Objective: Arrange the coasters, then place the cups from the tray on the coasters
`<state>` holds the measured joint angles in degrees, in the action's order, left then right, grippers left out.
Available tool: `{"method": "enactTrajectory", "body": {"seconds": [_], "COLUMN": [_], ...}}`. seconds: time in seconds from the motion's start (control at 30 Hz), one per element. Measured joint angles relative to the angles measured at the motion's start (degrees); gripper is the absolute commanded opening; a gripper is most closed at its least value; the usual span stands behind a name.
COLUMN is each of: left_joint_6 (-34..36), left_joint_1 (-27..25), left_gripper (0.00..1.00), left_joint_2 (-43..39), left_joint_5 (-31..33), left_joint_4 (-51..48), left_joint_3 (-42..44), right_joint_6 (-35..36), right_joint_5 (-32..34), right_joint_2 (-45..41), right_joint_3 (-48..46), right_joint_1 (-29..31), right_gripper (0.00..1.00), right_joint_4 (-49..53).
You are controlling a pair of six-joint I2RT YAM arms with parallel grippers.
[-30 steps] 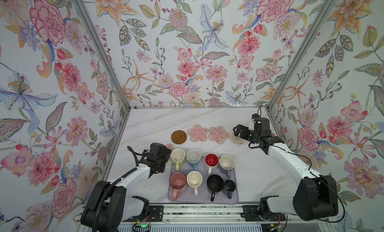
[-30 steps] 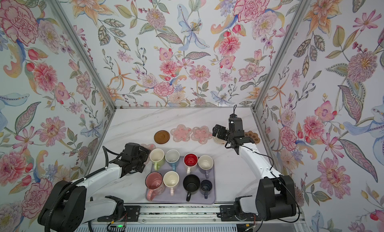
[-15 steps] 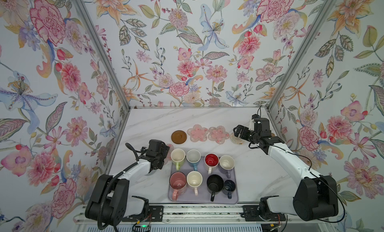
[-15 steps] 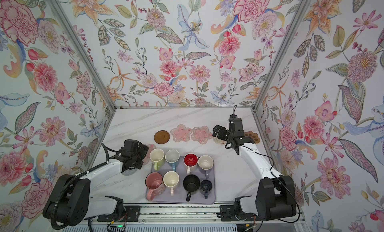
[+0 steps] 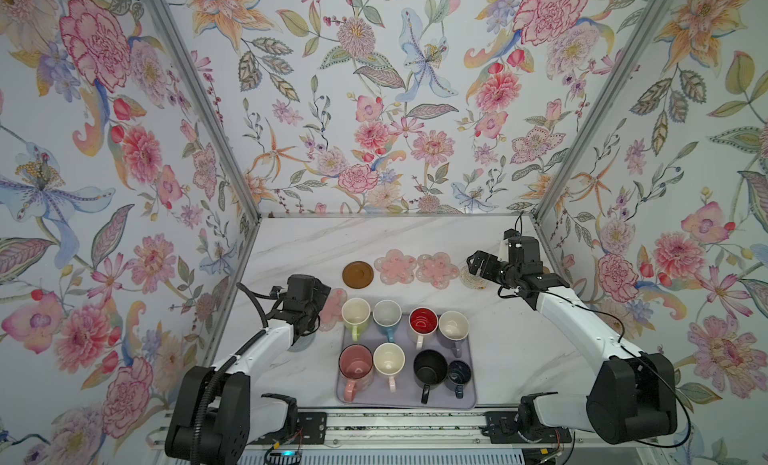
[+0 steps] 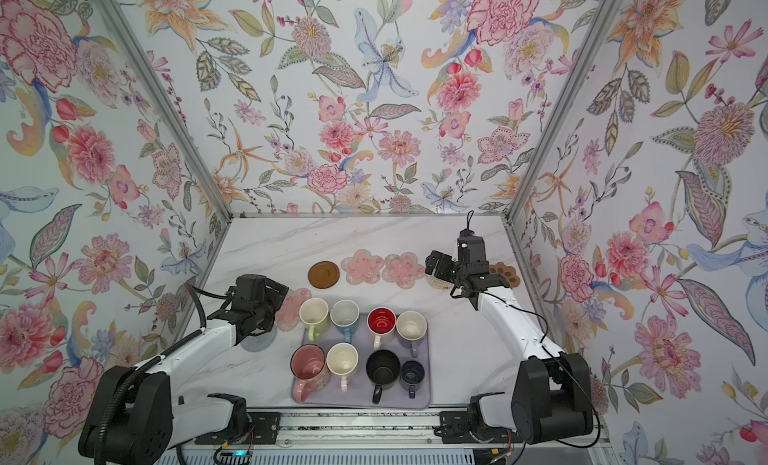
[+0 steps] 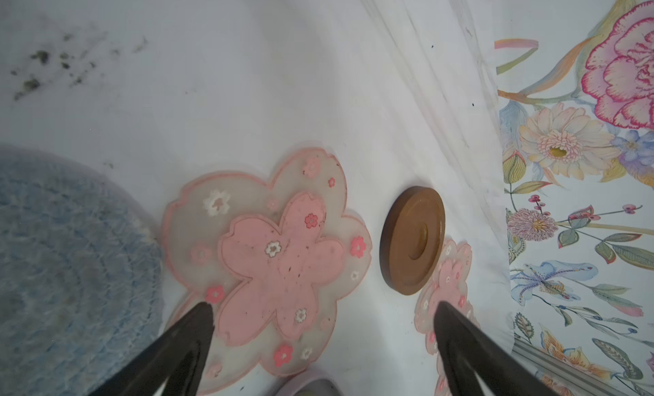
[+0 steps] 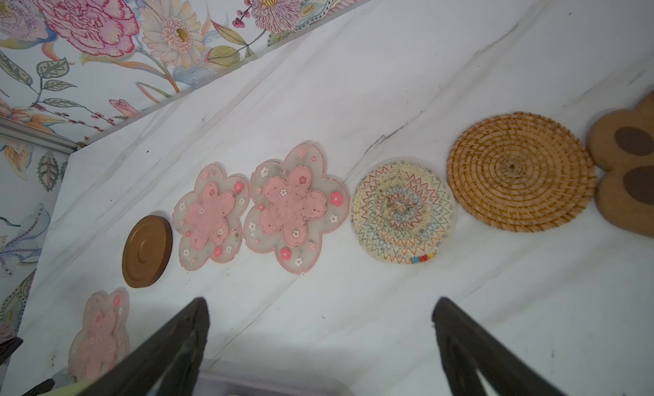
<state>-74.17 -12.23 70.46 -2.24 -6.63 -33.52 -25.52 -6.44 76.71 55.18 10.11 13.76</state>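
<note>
Brown disc coaster point(image 5: 358, 273), two pink flower coasters point(image 5: 395, 266) point(image 5: 437, 269), a zigzag woven round point(image 8: 401, 212), a rattan round point(image 8: 520, 171) and a brown paw coaster point(image 6: 505, 273) lie in a row at the back. A third pink flower coaster point(image 7: 276, 256) lies left of the tray point(image 5: 467, 394), with my open left gripper point(image 7: 323, 307) hovering over its near edge. Beside it is the grey round coaster point(image 7: 70, 252). Several cups stand on the tray, among them lime-green point(image 5: 355, 313), red-inside point(image 5: 423, 322) and black point(image 5: 430, 369). My right gripper point(image 8: 320, 304) is open and empty above bare table in front of the zigzag round.
Floral walls close in the left, back and right of the marble table point(image 5: 374, 238). The left arm lies over part of the grey round coaster in both top views. The tray's lavender rim point(image 8: 265, 383) lies just under the right gripper's fingers.
My left gripper has shifted a little left and toward the back, uncovering more of the pink flower coaster beside the tray. The right arm has not moved.
</note>
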Motion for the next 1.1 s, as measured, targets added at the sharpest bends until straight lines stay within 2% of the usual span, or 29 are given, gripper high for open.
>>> {"method": "enactTrajectory", "body": {"seconds": [0.27, 0.47, 1.1], "left_joint_6": [-5.66, -9.03, -14.25], "left_joint_1": [-4.04, -5.49, -7.30], "left_gripper": [0.99, 0.99, 0.99], "left_joint_2": [-4.52, -4.98, 0.39], "left_joint_5": [-0.70, -0.59, -0.31], "left_joint_4": [-3.08, -3.04, 8.04], "left_joint_3": [2.80, 5.07, 8.13], "right_joint_6": [0.00, 0.00, -0.02], "right_joint_5": [-0.04, -0.07, -0.22], "right_joint_2": [0.00, 0.00, 0.00], "right_joint_3": [0.00, 0.00, 0.00], "right_joint_1": [0.00, 0.00, 0.00], "right_gripper": [0.99, 0.99, 0.99], "right_joint_4": [-0.04, -0.07, -0.09]}}
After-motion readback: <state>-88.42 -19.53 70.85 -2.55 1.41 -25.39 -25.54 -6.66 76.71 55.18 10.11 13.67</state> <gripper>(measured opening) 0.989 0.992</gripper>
